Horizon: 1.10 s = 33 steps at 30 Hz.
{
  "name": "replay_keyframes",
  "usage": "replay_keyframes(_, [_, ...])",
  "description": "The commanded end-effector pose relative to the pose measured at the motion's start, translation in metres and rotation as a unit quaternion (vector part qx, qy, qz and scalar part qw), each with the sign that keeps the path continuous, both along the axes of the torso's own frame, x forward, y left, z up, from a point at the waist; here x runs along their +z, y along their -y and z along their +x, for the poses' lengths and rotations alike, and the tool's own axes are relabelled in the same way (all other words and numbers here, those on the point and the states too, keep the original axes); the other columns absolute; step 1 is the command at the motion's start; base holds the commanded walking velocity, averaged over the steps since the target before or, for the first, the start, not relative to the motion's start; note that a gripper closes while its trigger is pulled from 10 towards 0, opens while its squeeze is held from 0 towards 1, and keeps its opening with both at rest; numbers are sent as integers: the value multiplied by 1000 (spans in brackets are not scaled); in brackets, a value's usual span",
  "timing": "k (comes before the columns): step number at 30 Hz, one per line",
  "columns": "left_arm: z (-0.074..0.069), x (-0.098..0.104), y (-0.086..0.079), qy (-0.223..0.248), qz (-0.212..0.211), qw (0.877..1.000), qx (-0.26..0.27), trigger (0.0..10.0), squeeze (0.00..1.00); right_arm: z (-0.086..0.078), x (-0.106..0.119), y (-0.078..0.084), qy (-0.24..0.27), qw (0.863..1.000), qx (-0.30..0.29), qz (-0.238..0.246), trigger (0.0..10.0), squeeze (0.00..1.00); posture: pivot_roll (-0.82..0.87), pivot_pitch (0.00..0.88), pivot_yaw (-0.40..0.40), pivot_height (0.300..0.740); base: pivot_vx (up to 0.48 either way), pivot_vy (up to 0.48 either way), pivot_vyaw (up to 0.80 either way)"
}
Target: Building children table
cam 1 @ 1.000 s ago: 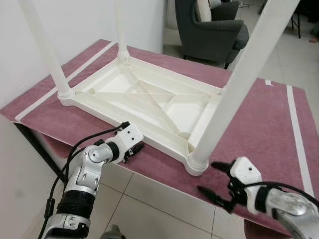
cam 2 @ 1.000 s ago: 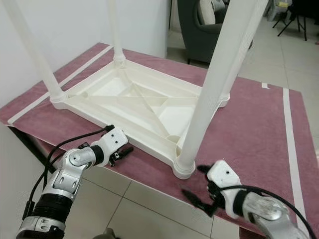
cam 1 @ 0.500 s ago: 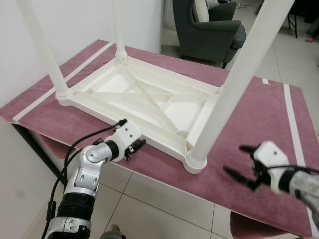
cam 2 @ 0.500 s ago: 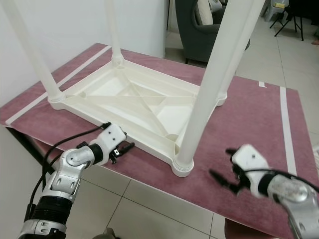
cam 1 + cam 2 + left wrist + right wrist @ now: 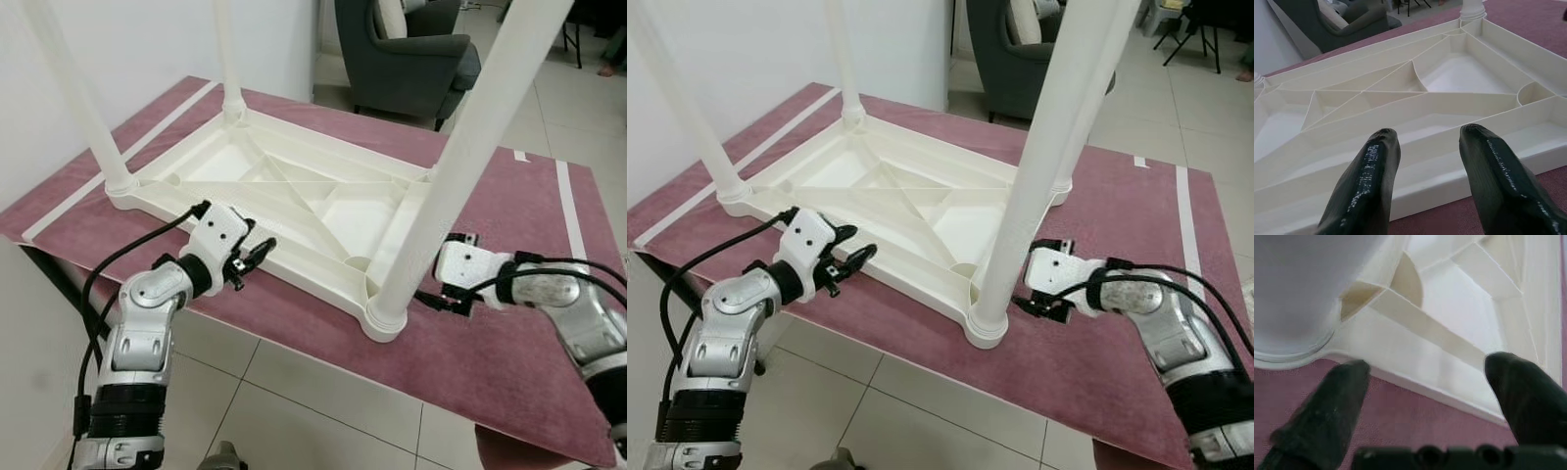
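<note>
Maroon tabletop (image 5: 509,225) carries the upturned white children's table (image 5: 294,191), legs skyward; left end effector (image 5: 257,253) and right end effector (image 5: 431,299), both spread, flank its edge, probably to grip it.

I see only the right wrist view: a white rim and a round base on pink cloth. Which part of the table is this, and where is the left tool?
Observer: That is the near right corner of the upside-down table. Its leg points up, and the right tool is open beside the leg's base.
Operator: And the left tool?
Observer: The left tool is open and faces the table's near long edge, closer to the left corner. I cannot tell if it touches the rim.
Operator: Is anything behind the table?
Observer: A dark armchair stands further back.
</note>
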<state>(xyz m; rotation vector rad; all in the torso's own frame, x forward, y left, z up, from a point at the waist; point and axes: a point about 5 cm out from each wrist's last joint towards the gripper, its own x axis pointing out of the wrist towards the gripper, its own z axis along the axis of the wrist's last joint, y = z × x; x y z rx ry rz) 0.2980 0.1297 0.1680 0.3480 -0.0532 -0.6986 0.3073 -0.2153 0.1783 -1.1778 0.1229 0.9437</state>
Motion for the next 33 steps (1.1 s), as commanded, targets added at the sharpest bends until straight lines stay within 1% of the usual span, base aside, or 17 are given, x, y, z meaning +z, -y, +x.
replay_keyframes(1, [-2, 1, 2, 2, -4, 1000, 5, 10000, 0, 2, -6, -2, -9, 1000, 16, -24, 10000, 0, 133, 7, -23, 740, 0, 0, 0])
replay_keyframes(2, [-5, 0, 3, 0, -9, 1000, 7, 10000, 0, 10, -3, -4, -1, 999, 28, -41, 10000, 0, 140, 12, -30, 740, 0, 0, 0])
replay_keyframes(3, [-5, 0, 3, 0, -9, 1000, 7, 10000, 0, 10, -3, -4, -1, 999, 28, -41, 10000, 0, 140, 12, -30, 740, 0, 0, 0])
replay_keyframes(4, [-11, -2, 6, -5, -14, 1000, 10, 10000, 0, 19, 0, -7, 2, 995, 51, -83, 10000, 0, 152, 15, -36, 740, 0, 0, 0])
replay_keyframes(5, [-11, -2, 6, -5, -14, 1000, 10, 10000, 0, 19, 0, -7, 2, 995, 51, -83, 10000, 0, 152, 15, -36, 740, 0, 0, 0])
replay_keyframes(7, [-13, -2, 6, -9, -14, 1000, 11, 10000, 0, 21, 0, -6, -13, 989, 79, -125, 10000, 0, 159, 18, -38, 740, 0, 0, 0])
replay_keyframes(10, [-14, -2, 6, -10, -14, 1000, 13, 10000, 0, 23, 2, -3, -22, 985, 90, -145, 10000, 0, 163, 21, -42, 740, 0, 0, 0])
replay_keyframes(12, [-14, -1, 5, -12, -13, 1000, 18, 10000, 0, 29, 8, 6, -17, 974, 104, -202, 10000, 0, 165, 23, -44, 740, 0, 0, 0])
replay_keyframes(13, [-14, -1, 5, -12, -13, 1000, 19, 10000, 0, 34, 10, 5, 4, 970, 109, -219, 10000, 0, 160, 27, -42, 740, 0, 0, 0])
replay_keyframes(14, [-14, -1, 5, -12, -13, 1000, 19, 10000, 0, 34, 10, 5, 4, 970, 109, -219, 10000, 0, 160, 27, -42, 740, 0, 0, 0])
replay_keyframes(16, [-14, -1, 7, -12, -12, 1000, 18, 10000, 0, 41, 9, -3, 42, 964, 125, -232, 10000, 0, 165, 32, -37, 740, 0, 0, 0])
replay_keyframes(17, [-14, -1, 7, -12, -12, 1000, 18, 10000, 0, 41, 9, -3, 42, 964, 125, -232, 10000, 0, 165, 32, -37, 740, 0, 0, 0])
replay_keyframes(20, [-14, 0, 9, -13, -11, 1000, 18, 10000, 0, 45, 3, -13, 74, 956, 149, -242, 10000, 0, 169, 36, -35, 740, 0, 0, 0])
replay_keyframes(25, [-14, 0, 9, -14, -10, 1000, 20, 10000, 0, 46, -6, -17, 84, 951, 161, -250, 10000, 0, 179, 47, -30, 740, 0, 0, 0])
replay_keyframes(26, [-14, 0, 9, -14, -10, 1000, 20, 10000, 0, 46, -6, -17, 84, 951, 161, -250, 10000, 0, 179, 47, -30, 740, 0, 0, 0])
replay_keyframes(29, [-16, 0, 7, -17, -7, 1000, 21, 10000, 0, 48, -21, -23, 79, 954, 153, -247, 10000, 0, 193, 58, -25, 740, 0, 0, 0])
replay_keyframes(33, [-16, 1, 6, -18, -5, 1000, 22, 10000, 0, 52, -24, -27, 86, 955, 147, -243, 10000, 0, 202, 64, -26, 740, 0, 0, 0])
